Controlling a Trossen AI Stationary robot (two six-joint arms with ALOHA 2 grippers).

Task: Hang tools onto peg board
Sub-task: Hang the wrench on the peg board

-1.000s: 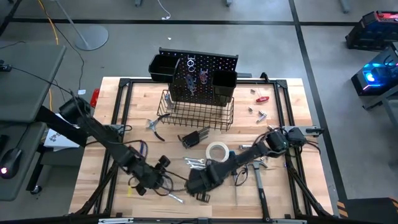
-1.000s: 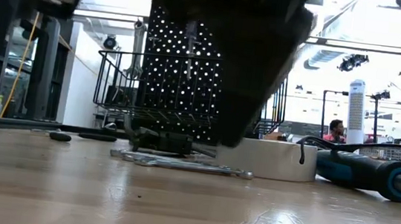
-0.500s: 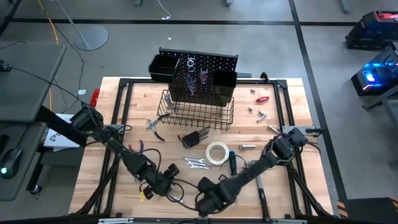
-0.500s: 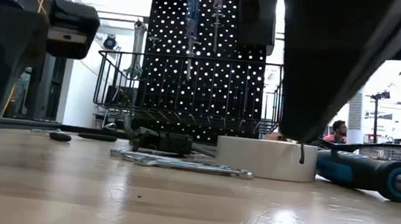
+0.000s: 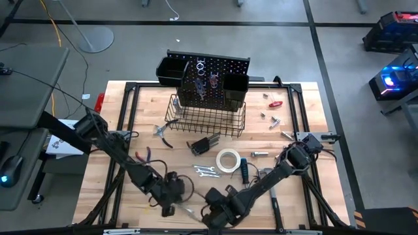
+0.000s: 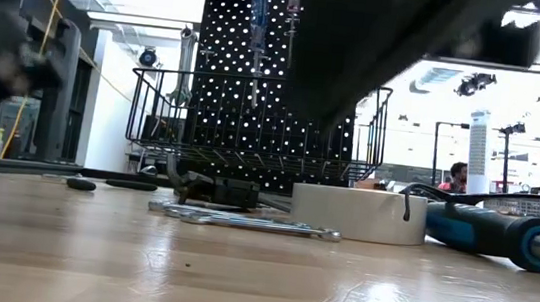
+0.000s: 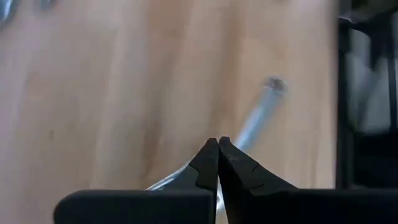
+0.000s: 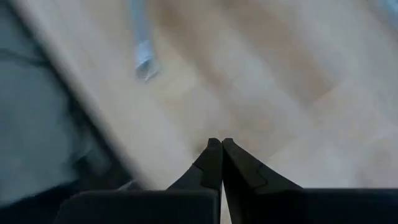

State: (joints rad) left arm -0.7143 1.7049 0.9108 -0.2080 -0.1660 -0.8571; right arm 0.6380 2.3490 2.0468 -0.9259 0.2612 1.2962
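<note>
The peg board (image 5: 212, 78) stands at the table's far side with screwdrivers hung on it and a wire basket (image 5: 208, 119) in front. Near the front edge a silver wrench (image 5: 187, 210) lies flat on the wood. My left gripper (image 7: 217, 144) is shut and points down over the wrench's shaft (image 7: 258, 109). My right gripper (image 8: 216, 144) is shut just to the right, over bare wood, with the end of a silver tool (image 8: 144, 65) beyond it. The white tape roll (image 5: 228, 160), a blue screwdriver (image 5: 243, 171) and more wrenches (image 5: 206, 172) lie mid-table. My left gripper has its shut fingertips (image 7: 208, 158) slanting down over the silver wrench, whose shaft (image 7: 249, 124) runs out from behind them and lies flat on the table. The fingers hide the meeting place, so I cannot tell whether they touch or pinch it.
Black-handled pliers (image 5: 163, 134) and a black block (image 5: 204, 143) lie before the basket. A hammer (image 5: 271, 189) lies under my right arm. A red screwdriver (image 5: 275, 103) and small bits lie at the far right. The table's front edge is close behind both grippers.
My left gripper has gone down and toward the table's near right, rolled about its own line, and shut over the silver wrench. My right gripper has drawn back toward the near edge and turned. The tools on the table have kept their places.
</note>
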